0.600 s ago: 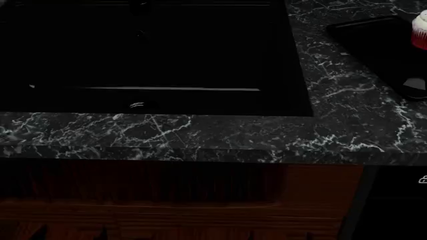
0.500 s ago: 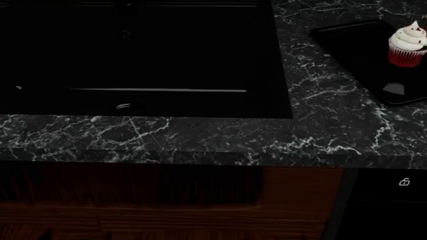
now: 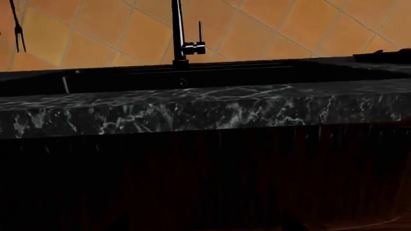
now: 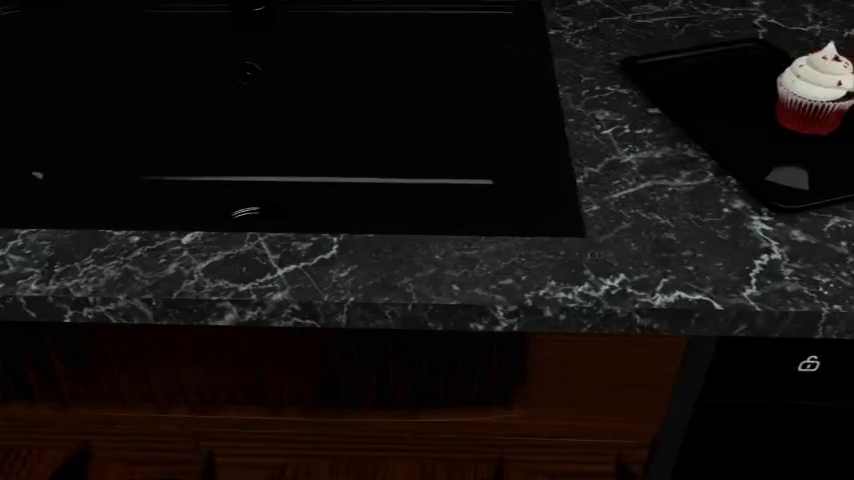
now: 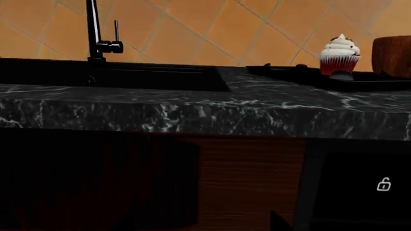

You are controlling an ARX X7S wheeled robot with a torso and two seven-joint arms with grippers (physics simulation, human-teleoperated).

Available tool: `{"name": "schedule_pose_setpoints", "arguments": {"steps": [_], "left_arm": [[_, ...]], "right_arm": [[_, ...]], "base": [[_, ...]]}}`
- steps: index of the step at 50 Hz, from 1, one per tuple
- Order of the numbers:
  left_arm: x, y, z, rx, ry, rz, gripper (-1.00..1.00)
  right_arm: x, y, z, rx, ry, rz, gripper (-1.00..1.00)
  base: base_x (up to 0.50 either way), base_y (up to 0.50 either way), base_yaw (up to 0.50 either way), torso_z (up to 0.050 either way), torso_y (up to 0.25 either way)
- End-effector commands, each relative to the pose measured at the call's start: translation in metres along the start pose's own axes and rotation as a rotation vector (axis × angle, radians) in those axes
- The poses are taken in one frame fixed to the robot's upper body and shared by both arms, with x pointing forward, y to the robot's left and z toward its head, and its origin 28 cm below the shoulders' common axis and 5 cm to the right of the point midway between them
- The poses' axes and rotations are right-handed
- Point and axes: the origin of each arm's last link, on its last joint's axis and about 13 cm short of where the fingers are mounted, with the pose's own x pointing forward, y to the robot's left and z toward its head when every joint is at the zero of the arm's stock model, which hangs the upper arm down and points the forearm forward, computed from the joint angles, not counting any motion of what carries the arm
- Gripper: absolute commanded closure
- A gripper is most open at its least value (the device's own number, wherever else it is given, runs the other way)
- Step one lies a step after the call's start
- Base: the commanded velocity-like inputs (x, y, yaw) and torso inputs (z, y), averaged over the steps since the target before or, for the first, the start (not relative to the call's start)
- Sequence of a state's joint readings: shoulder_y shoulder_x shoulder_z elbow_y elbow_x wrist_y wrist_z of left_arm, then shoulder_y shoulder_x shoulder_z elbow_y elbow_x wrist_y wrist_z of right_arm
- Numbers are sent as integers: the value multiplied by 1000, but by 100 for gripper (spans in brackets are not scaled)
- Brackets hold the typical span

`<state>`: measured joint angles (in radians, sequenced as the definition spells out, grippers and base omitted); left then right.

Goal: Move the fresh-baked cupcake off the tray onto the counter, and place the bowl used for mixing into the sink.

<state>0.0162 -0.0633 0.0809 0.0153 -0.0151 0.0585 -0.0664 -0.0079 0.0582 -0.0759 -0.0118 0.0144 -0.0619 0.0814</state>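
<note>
Orange diagonal wall tile backs a dark kitchen run. Bench in black veined marble, sink sunk at its middle, faucet rising at the far rim. Tray lies on the bench to the sink's right, cupcake upright on it near the frame's right edge. Bowl, only an edge showing in the right wrist view, stands beyond the tray. Tips of both claws in view; both open and holding nothing. Both wrist cameras sit just above the bench top, so arms likely hang low before any reach. Bare marble between sink and tray offers set-down room; front edge close, little margin there.
</note>
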Motion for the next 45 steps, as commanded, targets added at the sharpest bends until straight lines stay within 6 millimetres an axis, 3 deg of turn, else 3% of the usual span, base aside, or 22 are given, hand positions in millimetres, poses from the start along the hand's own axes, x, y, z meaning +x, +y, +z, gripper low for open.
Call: {"name": "schedule_pose_setpoints", "arguments": {"steps": [1,8,12,31,41,45], "left_arm": [[-10,-2,17,107,-227,-13,-100],[-9,-1,19,50,-249,-38,-100],[-6,3,19,-23,-256,-45,-100],[-8,3,18,-30,-238,-62,-100],[-10,5,27,-5,-258,-60,-100],[-14,6,45,-19,-281,-39,-100]], "right_arm": [[1,1,21,-90,-92,-10,-100],[0,1,14,-96,-89,-4,-100],[2,2,10,-88,-80,9,-100],[0,2,8,-99,-89,9,-100],[1,1,25,-136,-140,-17,-100],[3,-3,40,-147,-161,-23,-100]], "base": [[0,0,0,0,0],[0,0,0,0,0],[0,0,0,44,0],[0,0,0,50,0],[0,0,0,50,0],[0,0,0,50,0]]}}
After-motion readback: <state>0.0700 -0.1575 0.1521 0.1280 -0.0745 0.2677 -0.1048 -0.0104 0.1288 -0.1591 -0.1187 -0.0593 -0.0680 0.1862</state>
